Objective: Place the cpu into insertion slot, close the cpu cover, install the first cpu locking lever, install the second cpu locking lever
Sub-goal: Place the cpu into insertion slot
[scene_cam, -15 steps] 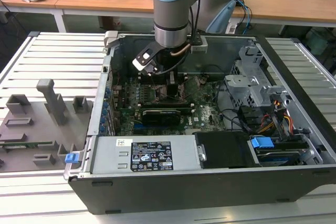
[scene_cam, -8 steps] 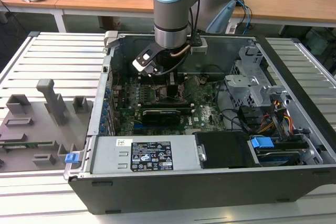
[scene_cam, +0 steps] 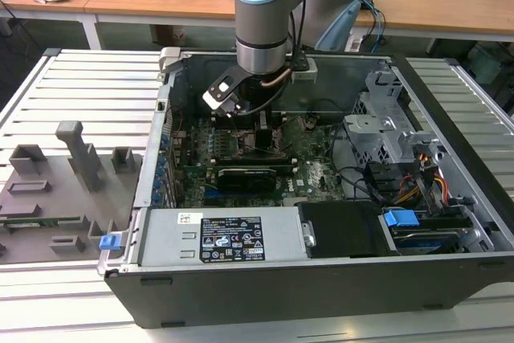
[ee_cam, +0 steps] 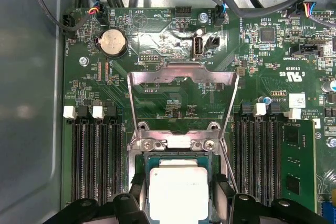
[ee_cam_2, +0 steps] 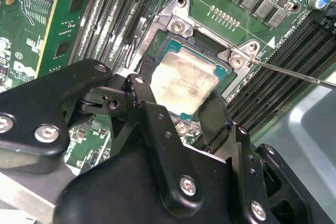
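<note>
While the arm [scene_cam: 261, 14] stands over the open computer case [scene_cam: 321, 291] in the exterior view, the gripper [scene_cam: 261, 128] sits low over the green motherboard [scene_cam: 317, 162], toward the case's far wall. A long black card [scene_cam: 245, 176] lies across the board just on the near side of the gripper.

Second wrist view: gripper [ee_cam_2: 178, 92] straddles the cpu [ee_cam_2: 185, 77]. Its black fingers [ee_cam_2: 143, 85] stand at two opposite edges of the chip, but it is open, not clamped on it. The silvery-tan top faces up and looks level with the board.

First wrist view: same position, gripper [ee_cam: 178, 198] on either side of the cpu [ee_cam: 178, 188]. The chip lies within the outline of the insertion slot [ee_cam: 178, 157]. Whether it is fully seated I cannot tell from these angles.

The cpu cover [ee_cam: 181, 75] is open. It is raised on its hinge at the slot's edge and tilted away from the gripper, with the board showing through its cut-out. A thin locking lever [ee_cam_2: 294, 74] is unlatched and sticks out from the slot's corner over the memory slots [ee_cam_2: 283, 61]. Memory slots flank the socket on both sides.
</note>
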Robot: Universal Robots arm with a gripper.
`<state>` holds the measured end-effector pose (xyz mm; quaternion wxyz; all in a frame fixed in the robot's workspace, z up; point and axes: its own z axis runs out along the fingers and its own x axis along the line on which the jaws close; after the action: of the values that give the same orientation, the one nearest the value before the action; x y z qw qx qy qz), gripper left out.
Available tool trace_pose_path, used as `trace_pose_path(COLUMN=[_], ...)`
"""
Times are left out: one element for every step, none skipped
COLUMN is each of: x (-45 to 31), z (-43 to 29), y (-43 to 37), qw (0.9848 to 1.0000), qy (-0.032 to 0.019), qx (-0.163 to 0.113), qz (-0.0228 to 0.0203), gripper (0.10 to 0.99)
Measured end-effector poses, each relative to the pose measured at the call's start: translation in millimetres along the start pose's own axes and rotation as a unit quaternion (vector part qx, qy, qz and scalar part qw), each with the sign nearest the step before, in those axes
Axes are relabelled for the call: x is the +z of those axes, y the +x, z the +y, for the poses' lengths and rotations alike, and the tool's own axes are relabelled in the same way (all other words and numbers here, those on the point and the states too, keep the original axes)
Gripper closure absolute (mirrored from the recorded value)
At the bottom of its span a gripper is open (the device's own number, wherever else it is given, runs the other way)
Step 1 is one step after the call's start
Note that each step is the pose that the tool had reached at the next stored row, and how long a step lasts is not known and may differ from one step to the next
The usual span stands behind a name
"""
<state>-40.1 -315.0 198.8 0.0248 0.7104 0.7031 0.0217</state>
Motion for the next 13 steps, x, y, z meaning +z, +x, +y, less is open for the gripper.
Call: trace_pose_path(x=[-1.5, -2.6, -4.0, -5.6, -6.4, -7.2, -8.7, -9.0, -9.6, -10.2, -11.3, -13.0, -14.6], z=[0.1, 0.2, 0.2, 0.3, 0.4, 0.5, 0.6, 0.6, 0.6, 0.6, 0.7, 0.9, 1.0], y=[0.1, 0.1, 0.1, 0.1, 0.1, 0.2, 0.1, 0.2, 0.1, 0.1, 0.1, 0.1, 0.1], qw=[1.0, 1.0, 1.0, 1.0, 1.0, 1.0, 1.0, 1.0, 1.0, 1.0, 1.0, 1.0, 1.0], qy=[0.0, 0.0, 0.0, 0.0, 0.0, 0.0, 0.0, 0.0, 0.0, 0.0, 0.0, 0.0, 0.0], qx=[0.0, 0.0, 0.0, 0.0, 0.0, 0.0, 0.0, 0.0, 0.0, 0.0, 0.0, 0.0, 0.0], qz=[0.0001, 0.0, 0.0, 0.0, -0.0005, -0.0015, -0.0024, -0.0024, -0.0025, -0.0025, -0.0026, -0.0027, -0.0028], gripper=[0.471, 0.471, 0.471, 0.486, 0.549, 0.616, 0.678, 0.737, 0.855, 0.855, 0.976, 0.98, 0.98])
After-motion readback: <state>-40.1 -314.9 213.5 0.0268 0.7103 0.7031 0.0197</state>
